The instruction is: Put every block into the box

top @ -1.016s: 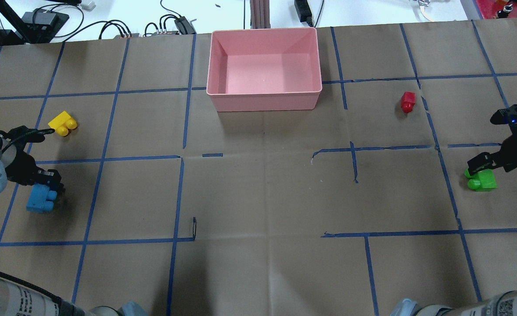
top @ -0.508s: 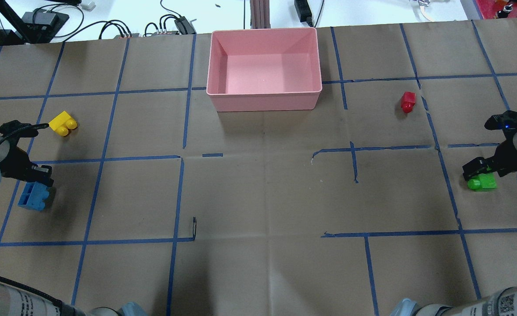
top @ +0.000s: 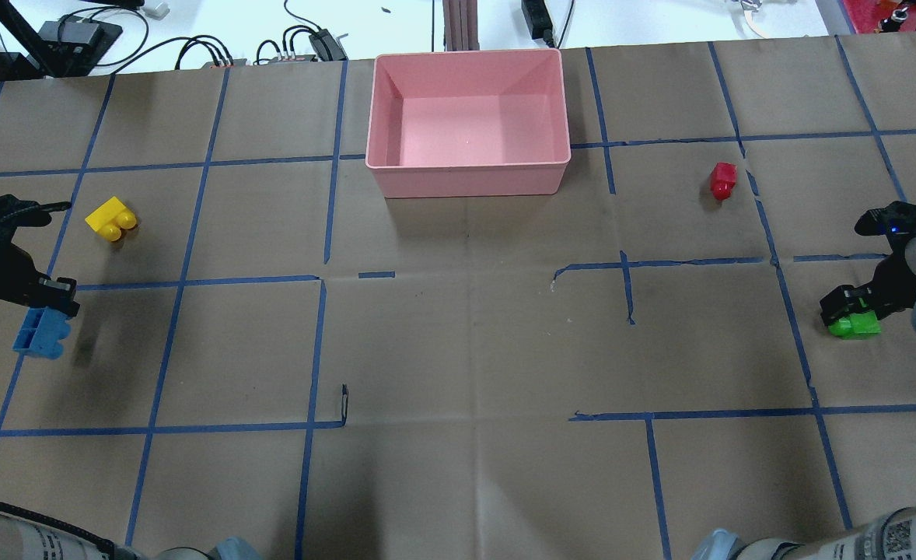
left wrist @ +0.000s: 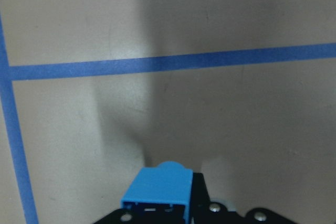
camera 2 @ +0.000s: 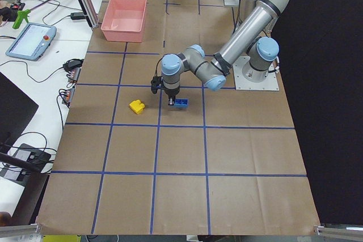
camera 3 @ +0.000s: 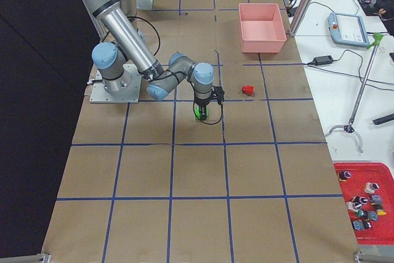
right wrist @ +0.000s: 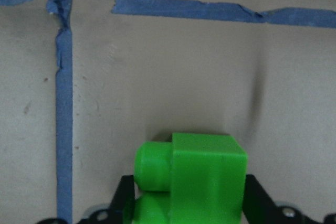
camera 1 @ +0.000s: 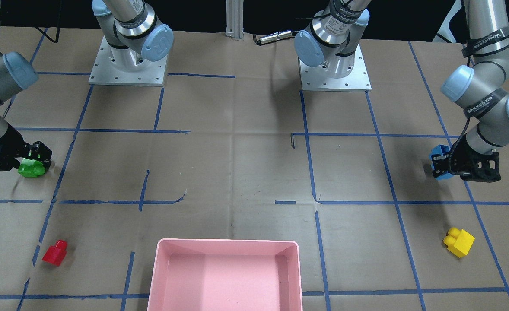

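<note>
1. The left gripper (top: pixel 50 305) has its fingers closed narrowly on the light blue two-stud brick (top: pixel 38 334) at the left edge of the table; the brick juts out beyond the fingers, so the hold seems to be at one end; its shadow on the brown paper (top: pixel 466 350) lies off to one side, so it is probably clear of the surface.
2. The right gripper (top: pixel 843 305) is closing its fingers around the light green two-stud brick (top: pixel 854 323) at the right edge; its wrist view shows the studs pointing sideways between the jaws; I cannot tell whether this brick is off the paper.
3. The yellow two-stud brick (top: pixel 110 218) lies loose on the left, a little farther away than the blue one; the red one-stud brick (top: pixel 723 180) lies loose on the right, farther off than the green one.
4. The pink box (top: pixel 466 180) stands at the middle of the far edge, well apart from all four bricks; none of them is in it.
5. Handling, as a judgement: the bricks look light, stiff and smooth, not fragile; flat side walls give the pads better purchase than round studs; a long brick pinched at one end may pivot during the carry, so a mid-length hold is safer; a low release over the box should stop any bouncing out.
</note>
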Robot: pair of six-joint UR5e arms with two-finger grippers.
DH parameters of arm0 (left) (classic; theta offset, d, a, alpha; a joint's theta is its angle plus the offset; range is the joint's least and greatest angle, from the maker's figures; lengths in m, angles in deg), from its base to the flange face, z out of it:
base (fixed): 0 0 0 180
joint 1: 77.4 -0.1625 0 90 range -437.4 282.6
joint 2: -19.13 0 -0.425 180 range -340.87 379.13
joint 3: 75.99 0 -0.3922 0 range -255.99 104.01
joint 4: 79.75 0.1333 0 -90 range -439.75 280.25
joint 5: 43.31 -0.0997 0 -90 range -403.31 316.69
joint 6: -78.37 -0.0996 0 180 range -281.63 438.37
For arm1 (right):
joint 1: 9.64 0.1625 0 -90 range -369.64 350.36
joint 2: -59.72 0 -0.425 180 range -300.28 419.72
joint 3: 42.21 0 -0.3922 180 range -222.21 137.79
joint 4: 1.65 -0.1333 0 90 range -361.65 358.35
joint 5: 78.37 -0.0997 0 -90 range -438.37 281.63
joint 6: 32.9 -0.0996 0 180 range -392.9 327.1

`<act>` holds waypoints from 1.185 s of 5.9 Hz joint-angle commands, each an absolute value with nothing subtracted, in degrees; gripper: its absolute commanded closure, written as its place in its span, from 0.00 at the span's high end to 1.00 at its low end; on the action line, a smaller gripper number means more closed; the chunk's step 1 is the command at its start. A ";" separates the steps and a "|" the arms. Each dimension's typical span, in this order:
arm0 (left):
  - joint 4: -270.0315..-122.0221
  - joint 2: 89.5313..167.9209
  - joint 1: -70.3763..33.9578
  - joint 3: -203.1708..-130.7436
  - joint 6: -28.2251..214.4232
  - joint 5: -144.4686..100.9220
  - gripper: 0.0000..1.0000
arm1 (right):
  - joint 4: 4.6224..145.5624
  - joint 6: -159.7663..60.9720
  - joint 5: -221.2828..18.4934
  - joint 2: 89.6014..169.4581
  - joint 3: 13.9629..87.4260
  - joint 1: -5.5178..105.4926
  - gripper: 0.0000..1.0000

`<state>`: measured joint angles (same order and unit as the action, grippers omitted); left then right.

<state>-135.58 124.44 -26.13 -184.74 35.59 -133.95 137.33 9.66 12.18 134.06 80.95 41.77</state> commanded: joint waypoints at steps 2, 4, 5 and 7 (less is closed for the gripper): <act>-159.34 126.95 -13.13 -159.04 49.13 -133.40 0.06 | 136.17 9.82 12.24 134.86 79.96 41.86 0.05; -159.46 135.28 0.93 -145.31 61.69 -133.13 0.09 | 135.89 9.82 10.76 136.44 72.96 42.65 0.02; -159.46 139.15 6.39 -140.11 68.28 -132.61 0.09 | 135.81 9.91 7.96 136.80 67.88 45.26 0.02; -158.41 148.81 16.24 -129.92 80.77 -129.71 0.09 | 130.91 8.95 6.63 136.72 56.02 52.89 0.04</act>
<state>-158.79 144.13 11.61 -134.95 75.11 -130.46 133.44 9.58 7.61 136.73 62.03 48.93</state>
